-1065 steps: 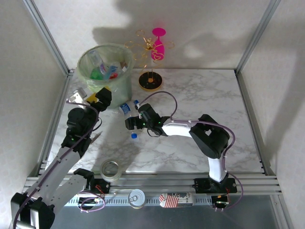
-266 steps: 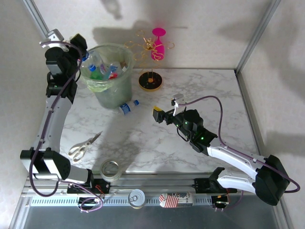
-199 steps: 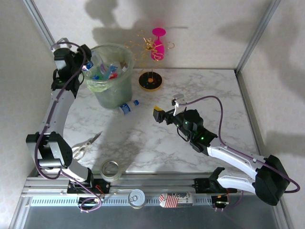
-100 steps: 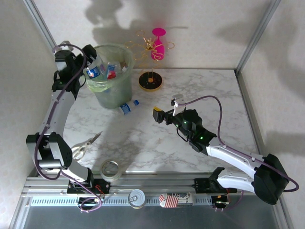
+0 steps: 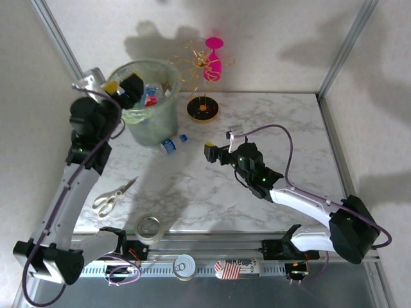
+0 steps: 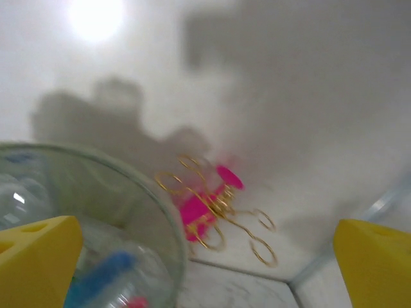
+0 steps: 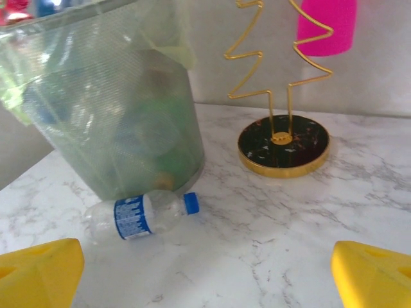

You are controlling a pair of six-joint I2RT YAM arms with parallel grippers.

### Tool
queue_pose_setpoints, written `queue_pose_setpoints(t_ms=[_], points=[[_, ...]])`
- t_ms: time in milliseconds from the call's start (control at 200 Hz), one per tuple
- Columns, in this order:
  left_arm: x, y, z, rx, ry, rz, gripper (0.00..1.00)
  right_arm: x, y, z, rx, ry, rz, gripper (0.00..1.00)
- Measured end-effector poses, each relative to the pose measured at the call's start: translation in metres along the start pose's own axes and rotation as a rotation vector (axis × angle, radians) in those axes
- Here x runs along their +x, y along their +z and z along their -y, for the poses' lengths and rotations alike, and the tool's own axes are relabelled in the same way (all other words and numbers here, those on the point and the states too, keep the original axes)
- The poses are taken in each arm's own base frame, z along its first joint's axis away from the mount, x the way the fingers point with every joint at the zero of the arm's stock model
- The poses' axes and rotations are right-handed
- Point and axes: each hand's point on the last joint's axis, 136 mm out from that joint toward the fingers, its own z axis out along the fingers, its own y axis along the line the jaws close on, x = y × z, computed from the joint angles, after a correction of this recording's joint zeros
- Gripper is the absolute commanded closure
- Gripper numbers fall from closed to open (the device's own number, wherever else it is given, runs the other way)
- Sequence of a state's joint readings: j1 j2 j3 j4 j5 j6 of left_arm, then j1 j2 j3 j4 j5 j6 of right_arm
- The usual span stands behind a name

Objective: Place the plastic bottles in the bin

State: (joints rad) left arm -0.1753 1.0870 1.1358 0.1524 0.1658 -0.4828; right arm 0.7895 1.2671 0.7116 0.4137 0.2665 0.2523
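Note:
The bin (image 5: 154, 122) stands at the back left, lined with a pale green bag and holding several plastic bottles (image 5: 151, 94). My left gripper (image 5: 122, 86) hangs open and empty at its left rim; the left wrist view shows the bin's rim (image 6: 148, 205) and blurred bottles (image 6: 96, 279) inside between the yellow fingertips (image 6: 35, 256). One clear bottle (image 5: 172, 144) with a blue cap and label lies on the table against the bin's base. My right gripper (image 5: 215, 153) is open to its right, apart from it, facing the bottle (image 7: 141, 215) and the bin (image 7: 109, 109).
A gold wire stand on a black base (image 5: 203, 109) and a pink goblet (image 5: 214, 58) stand right of the bin. Scissors (image 5: 114, 194), a tape roll (image 5: 149, 227) and a can (image 5: 184, 266) lie near the front left.
My left gripper opened and a blue-labelled bottle dropped from it into the bin. The left arm then drew back and lower. The right gripper shifted slightly left.

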Motion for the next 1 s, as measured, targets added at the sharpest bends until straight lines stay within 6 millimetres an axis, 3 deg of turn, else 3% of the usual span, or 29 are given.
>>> queue_pose_setpoints(t_ms=[205, 361, 471, 686, 1001], points=[[0.102, -0.013, 0.017, 0.104, 0.007, -0.190, 0.01, 0.010, 0.015, 0.036, 0.119, 0.091, -0.049, 0.01], [0.159, -0.013, 0.040, 0.172, 0.086, -0.326, 0.01, 0.023, 0.022, 0.061, 0.187, 0.159, -0.094, 0.01], [0.203, -0.005, 0.043, 0.156, 0.168, -0.443, 0.00, 0.031, 0.022, 0.073, 0.222, 0.196, -0.122, 0.01], [0.275, 0.012, 0.016, 0.021, 0.306, -0.642, 0.00, 0.034, 0.021, 0.078, 0.238, 0.231, -0.129, 0.01], [0.331, 0.029, -0.040, -0.214, 0.480, -0.805, 0.00, 0.033, 0.021, 0.085, 0.254, 0.242, -0.126, 0.01]])
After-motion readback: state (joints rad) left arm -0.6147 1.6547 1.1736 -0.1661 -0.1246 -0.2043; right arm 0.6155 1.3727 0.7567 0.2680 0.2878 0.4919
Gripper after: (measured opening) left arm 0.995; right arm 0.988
